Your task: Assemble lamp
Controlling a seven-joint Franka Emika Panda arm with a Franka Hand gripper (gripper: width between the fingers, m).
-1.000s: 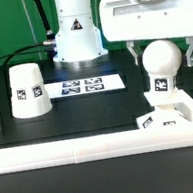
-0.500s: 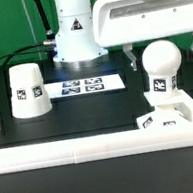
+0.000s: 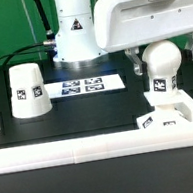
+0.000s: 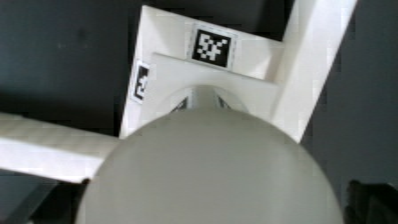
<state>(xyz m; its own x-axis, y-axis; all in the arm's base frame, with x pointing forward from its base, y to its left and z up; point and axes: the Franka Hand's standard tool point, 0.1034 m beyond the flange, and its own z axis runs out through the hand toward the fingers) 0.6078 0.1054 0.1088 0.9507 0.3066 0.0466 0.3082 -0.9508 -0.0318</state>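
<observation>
A smooth white bulb (image 4: pixel 214 170) sits very close to the camera. It fills much of the picture and is blurred. It narrows to a neck where it meets a flat white square base (image 4: pixel 258 85) beneath it. The face of the base carries a black-and-white square tag (image 4: pixel 214 45), and a side tag (image 4: pixel 143 82) shows at a slant on its edge. A long white rail (image 4: pixel 329 50) runs just beside the base. A crossing rail (image 4: pixel 45 140) passes under the bulb and is partly hidden by it. All of this rests on a dark counter (image 4: pixel 63 50).
</observation>
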